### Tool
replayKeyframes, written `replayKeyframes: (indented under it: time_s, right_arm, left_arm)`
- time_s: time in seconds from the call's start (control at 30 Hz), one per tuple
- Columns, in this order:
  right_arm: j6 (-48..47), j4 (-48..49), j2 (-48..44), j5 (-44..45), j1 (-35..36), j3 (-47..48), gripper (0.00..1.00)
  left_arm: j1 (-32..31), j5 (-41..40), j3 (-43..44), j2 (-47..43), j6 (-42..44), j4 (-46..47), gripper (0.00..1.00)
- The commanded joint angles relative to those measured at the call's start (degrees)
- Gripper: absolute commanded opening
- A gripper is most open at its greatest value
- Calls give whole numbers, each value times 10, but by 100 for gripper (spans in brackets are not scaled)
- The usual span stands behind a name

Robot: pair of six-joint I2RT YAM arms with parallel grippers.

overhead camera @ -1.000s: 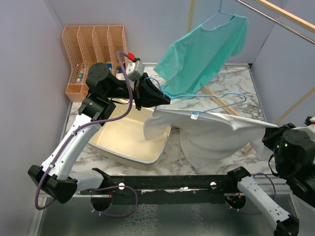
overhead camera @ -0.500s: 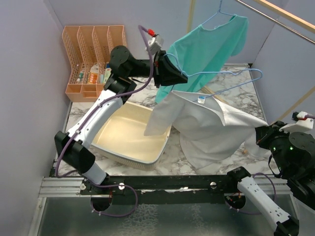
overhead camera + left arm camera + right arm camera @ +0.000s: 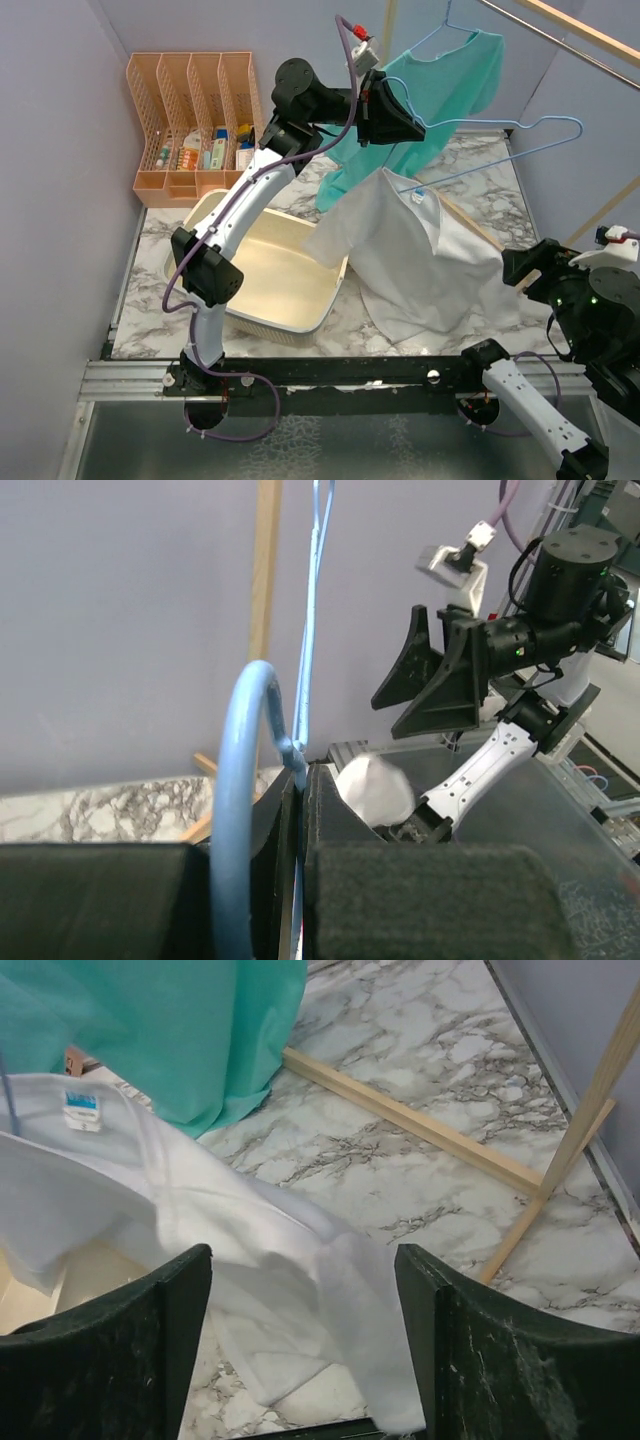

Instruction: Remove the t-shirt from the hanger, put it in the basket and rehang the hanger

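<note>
Below the hanger (image 3: 238, 810), the right gripper (image 3: 305, 1345) gaped wide just over the white t-shirt's (image 3: 420, 260) trailing hem, making it the nearer arm. The shirt draped from the hanger's lower arm. Beyond, the left gripper (image 3: 398, 122) pinched the hanger's neck, held high.

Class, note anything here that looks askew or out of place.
The blue wire hanger, clamped in the left gripper, tilts steeply; the white t-shirt droops off its lower end onto the marble table.
</note>
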Motion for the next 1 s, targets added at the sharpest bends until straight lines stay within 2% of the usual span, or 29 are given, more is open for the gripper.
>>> replayKeyframes:
  time_s: [0.0, 0.1, 0.2, 0.33, 0.37, 0.43, 0.53, 0.6, 0.7, 0.83, 0.9, 0.97]
  right_arm:
    - [-22, 20, -6, -51, -2, 31, 75]
    - [-43, 38, -11, -106, -2, 39, 75]
    - [-59, 57, -19, -147, -2, 37, 75]
    - [-85, 89, -28, -233, -2, 43, 73]
    - [-92, 95, -27, -261, -2, 50, 72]
    - [-101, 104, -25, -316, -2, 69, 70]
    - [-112, 121, -15, -401, -2, 94, 68]
    - [-120, 123, 3, -441, -3, 117, 66]
    - [-140, 107, 43, -467, -3, 148, 64]
    - [-181, 60, 119, -446, -2, 179, 62]
    - [-194, 43, 148, -430, -3, 179, 62]
    - [-196, 44, 165, -410, -2, 167, 62]
  left_arm:
    - [0, 6, -8, -6, 6, -9, 0]
    - [0, -2, -40, -10, -39, 72, 0]
    - [-1, -19, 2, 16, -99, 139, 0]
    - [-5, 1, 156, 100, -121, 84, 0]
    - [-5, 18, 157, 102, -119, 67, 0]
    - [-4, 45, 80, 68, -101, 65, 0]
    - [-5, 49, -94, -6, -36, 53, 0]
    - [-7, 48, -163, -39, 22, 2, 0]
    - [-17, 53, -200, -60, 129, -134, 0]
    - [-41, -7, -186, -83, 350, -402, 0]
    - [-52, -29, -178, -92, 412, -479, 0]
    - [-60, -41, -178, -105, 442, -513, 0]
